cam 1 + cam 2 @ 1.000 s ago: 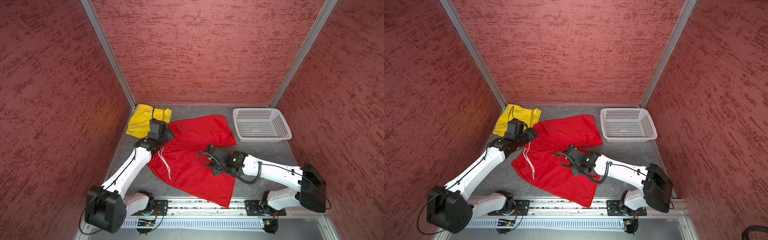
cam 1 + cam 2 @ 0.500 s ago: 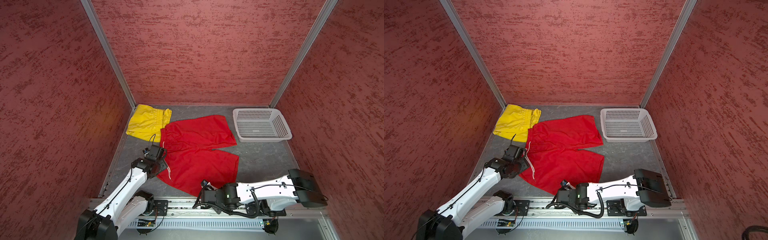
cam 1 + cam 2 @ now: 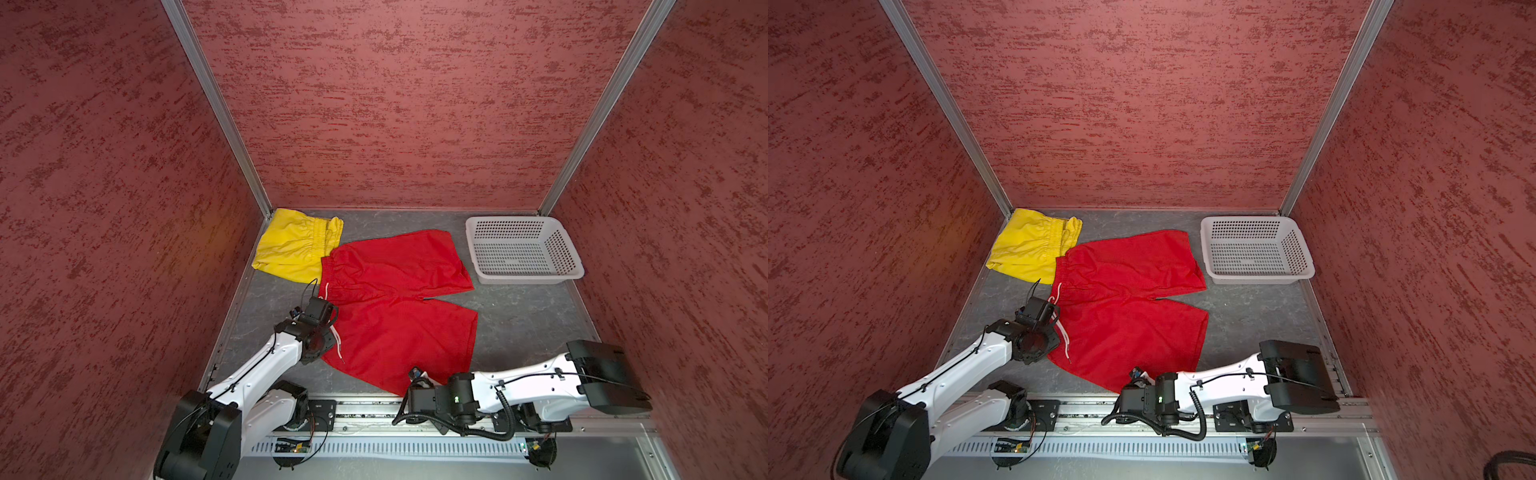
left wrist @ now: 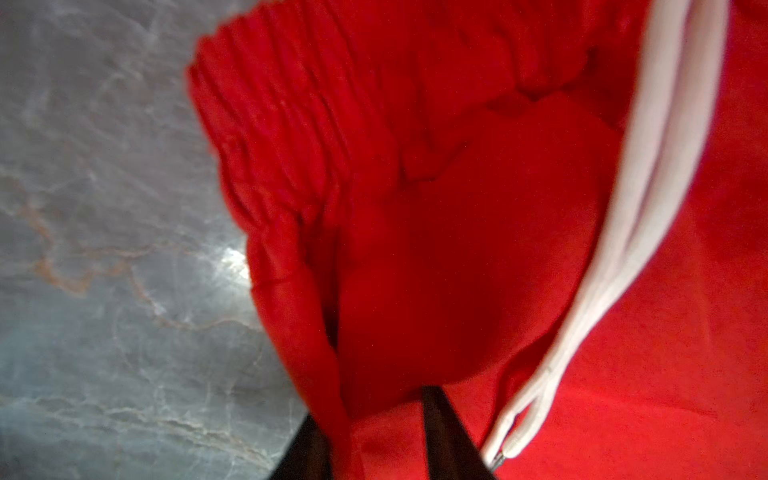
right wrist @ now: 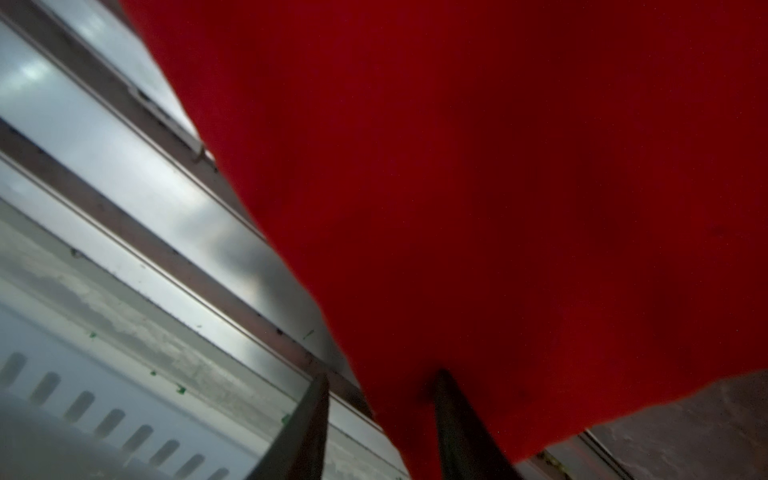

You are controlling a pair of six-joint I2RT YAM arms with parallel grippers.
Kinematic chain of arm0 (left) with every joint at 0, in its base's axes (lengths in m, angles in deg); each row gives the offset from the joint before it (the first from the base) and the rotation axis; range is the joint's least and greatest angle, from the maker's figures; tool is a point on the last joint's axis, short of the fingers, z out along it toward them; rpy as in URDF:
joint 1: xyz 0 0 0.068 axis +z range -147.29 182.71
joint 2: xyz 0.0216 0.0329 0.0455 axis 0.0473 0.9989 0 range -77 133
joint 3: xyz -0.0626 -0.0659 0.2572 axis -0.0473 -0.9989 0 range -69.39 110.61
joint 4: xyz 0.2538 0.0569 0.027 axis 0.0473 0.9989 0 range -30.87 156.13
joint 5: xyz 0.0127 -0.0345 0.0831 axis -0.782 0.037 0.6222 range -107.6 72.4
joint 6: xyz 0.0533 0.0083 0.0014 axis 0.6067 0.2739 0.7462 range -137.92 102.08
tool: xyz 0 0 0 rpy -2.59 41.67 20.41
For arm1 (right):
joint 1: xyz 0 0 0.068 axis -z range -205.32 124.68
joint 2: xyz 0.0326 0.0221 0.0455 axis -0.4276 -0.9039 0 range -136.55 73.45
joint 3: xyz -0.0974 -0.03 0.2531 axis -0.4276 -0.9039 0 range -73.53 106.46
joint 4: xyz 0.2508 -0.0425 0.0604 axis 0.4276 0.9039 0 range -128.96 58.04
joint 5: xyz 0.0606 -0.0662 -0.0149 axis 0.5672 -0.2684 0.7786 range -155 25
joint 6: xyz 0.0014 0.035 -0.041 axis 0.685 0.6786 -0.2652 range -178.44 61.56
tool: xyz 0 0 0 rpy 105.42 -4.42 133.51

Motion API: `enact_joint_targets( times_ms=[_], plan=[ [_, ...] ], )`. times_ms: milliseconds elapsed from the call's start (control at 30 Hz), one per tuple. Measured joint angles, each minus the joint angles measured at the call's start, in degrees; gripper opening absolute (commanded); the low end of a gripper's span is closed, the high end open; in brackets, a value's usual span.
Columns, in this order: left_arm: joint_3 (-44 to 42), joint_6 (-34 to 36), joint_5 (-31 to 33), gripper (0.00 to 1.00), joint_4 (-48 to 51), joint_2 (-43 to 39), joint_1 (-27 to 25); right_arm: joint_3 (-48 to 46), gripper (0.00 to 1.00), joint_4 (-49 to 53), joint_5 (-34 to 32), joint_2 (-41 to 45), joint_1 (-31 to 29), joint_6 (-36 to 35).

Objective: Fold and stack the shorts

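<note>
The red shorts [image 3: 399,307] lie spread flat on the grey table in both top views, waistband to the left, a white drawstring [image 3: 337,338] trailing over them. Folded yellow shorts [image 3: 291,245] sit in the back left corner, touching the red waistband. My left gripper [image 3: 330,322] is at the near end of the waistband. In the left wrist view it [image 4: 374,419] is closing around a raised fold of red shorts [image 4: 457,249]. My right gripper [image 3: 415,376] is at the near hem corner, by the front rail. In the right wrist view it [image 5: 380,386] is closing around that red shorts [image 5: 498,166] edge.
A white perforated basket [image 3: 569,257] stands at the back right, apart from the red shorts. A metal rail [image 3: 365,411] runs along the table's front edge just under my right gripper. Red walls close the table in on three sides.
Both arms have drawn back from the middle of the red shorts to their near edge, and the shorts now lie flatter and squarer. Both grippers are closing on the fabric.
</note>
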Motion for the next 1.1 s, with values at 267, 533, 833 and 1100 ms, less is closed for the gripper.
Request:
enact_joint_targets(
  times_ms=[267,533,833,1100],
  plan=[
    [2.2,0.3,-0.2,0.00,0.3,0.7,0.0,0.1,0.00,3.6,-7.3,2.1,1.1,3.5],
    [12.9,1.9,-1.0,0.00,6.3,-7.0,0.3,8.1,0.00,20.6,-22.3,20.0,8.8,11.6],
    [28.9,5.2,-5.2,0.01,11.9,-6.7,0.0,24.1,0.00,29.8,-35.4,27.1,17.8,14.1],
    [41.9,8.6,-6.1,0.04,13.2,-1.5,0.0,32.5,0.00,18.8,-42.1,22.6,32.9,-2.4]
  ],
)
